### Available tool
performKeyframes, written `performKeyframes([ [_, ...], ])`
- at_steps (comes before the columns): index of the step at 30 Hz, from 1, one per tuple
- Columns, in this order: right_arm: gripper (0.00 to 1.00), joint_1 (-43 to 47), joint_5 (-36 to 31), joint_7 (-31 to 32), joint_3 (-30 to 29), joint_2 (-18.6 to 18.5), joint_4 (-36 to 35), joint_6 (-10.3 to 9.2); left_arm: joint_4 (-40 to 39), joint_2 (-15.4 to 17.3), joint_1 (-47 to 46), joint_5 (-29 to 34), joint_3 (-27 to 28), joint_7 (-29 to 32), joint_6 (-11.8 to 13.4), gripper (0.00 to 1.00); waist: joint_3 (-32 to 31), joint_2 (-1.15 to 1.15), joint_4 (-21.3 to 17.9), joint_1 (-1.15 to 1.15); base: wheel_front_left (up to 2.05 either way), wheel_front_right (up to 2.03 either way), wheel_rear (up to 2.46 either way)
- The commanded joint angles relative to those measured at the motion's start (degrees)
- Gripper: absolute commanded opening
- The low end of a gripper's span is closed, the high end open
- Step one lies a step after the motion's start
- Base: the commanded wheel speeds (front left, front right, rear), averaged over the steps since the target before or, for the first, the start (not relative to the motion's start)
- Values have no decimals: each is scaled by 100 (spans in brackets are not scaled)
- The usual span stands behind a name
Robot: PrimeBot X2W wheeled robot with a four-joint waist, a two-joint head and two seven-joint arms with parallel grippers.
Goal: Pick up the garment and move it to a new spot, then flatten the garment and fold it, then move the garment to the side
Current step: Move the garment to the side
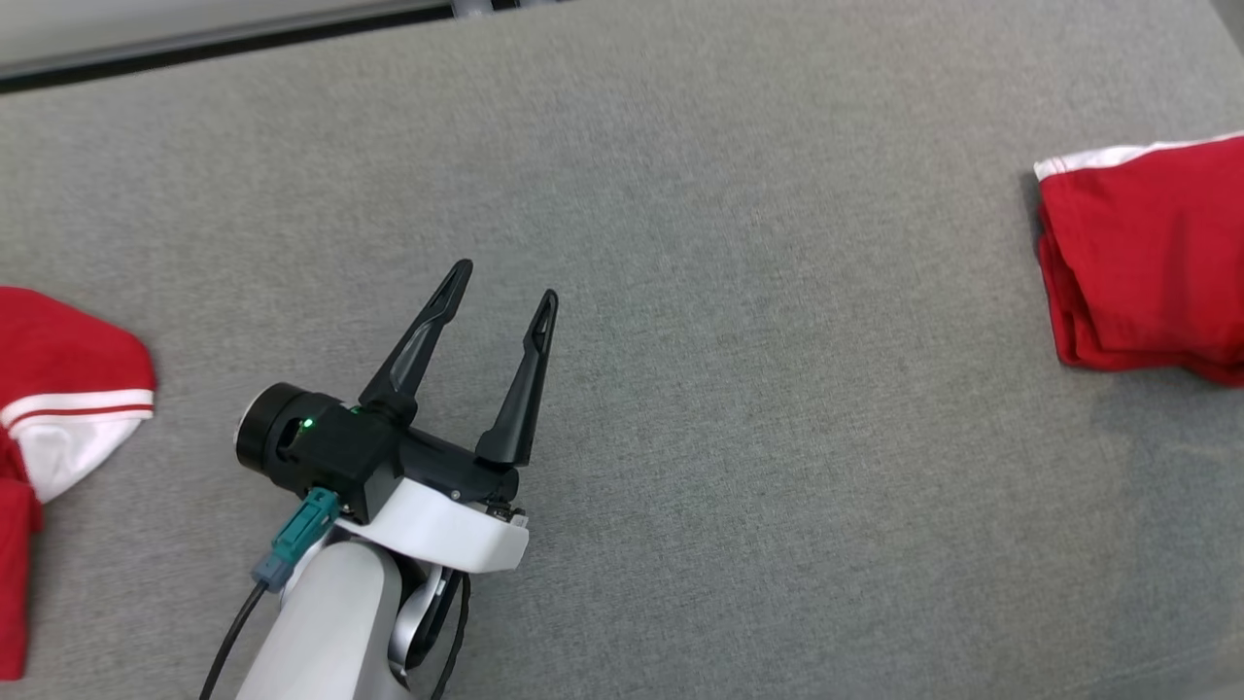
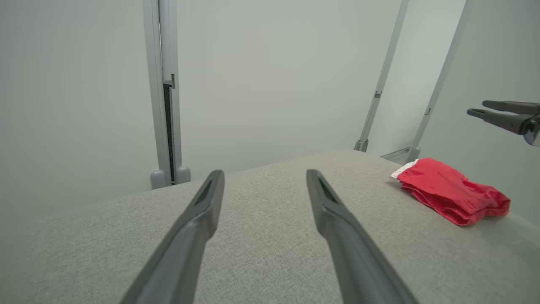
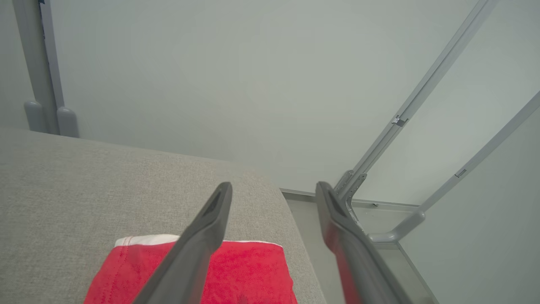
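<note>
The garment point(image 1: 1147, 262) lies folded into a compact red bundle with a white edge at the far right of the grey cushioned surface point(image 1: 729, 340). It also appears in the left wrist view point(image 2: 451, 196). My right gripper point(image 3: 274, 185) hangs open just above the garment point(image 3: 249, 270), with nothing between its fingers. The left wrist view shows that same right gripper point(image 2: 477, 107) raised above the bundle. My left gripper point(image 1: 506, 279) stands open and empty over the bare middle-left of the surface, far from the garment, its fingers point(image 2: 265, 173) pointing toward the back wall.
Another red garment point(image 1: 68, 389) with a white, red-striped sleeve lies at the left edge. The cushion's right edge point(image 3: 295, 219) drops off close beside the folded bundle. Grey metal frame posts point(image 2: 164, 84) stand behind the surface against a pale wall.
</note>
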Motion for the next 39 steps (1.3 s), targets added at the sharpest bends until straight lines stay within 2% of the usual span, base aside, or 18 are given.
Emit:
performKeyframes([
  [1,100,160,-37,-27,-60,69,-218,-12,13,8,92,-45,49,0,-8,100,-356,0,185,0,0,0,0],
  [4,100,384,130,-21,-212,323,-639,-12,10,-6,206,-104,125,-1,10,100,-610,0,344,0,0,0,0],
  [6,100,522,483,-19,-274,648,-957,-12,-2,-12,301,-183,190,0,52,100,-791,0,489,0,0,0,0],
  [15,100,1268,680,-18,-29,1305,-1967,-11,73,-14,552,-324,330,0,170,100,-1245,0,988,0,0,0,0],
  [19,100,1656,541,-19,-126,1458,-2274,-11,85,-15,657,-319,304,0,128,100,-1373,0,1128,0,0,0,0],
  [32,100,3519,-314,-18,-802,2775,-3484,-7,190,-14,1285,-508,591,0,362,100,-1784,0,1408,0,0,0,0],
  [35,100,3839,-596,-18,-793,2913,-3628,-7,183,-16,1393,-569,583,0,407,100,-1837,0,1435,0,0,0,0],
  [39,100,4105,-505,-18,-934,3113,-3727,-7,114,-16,1523,-664,547,0,467,100,-1893,0,1448,0,0,0,0],
])
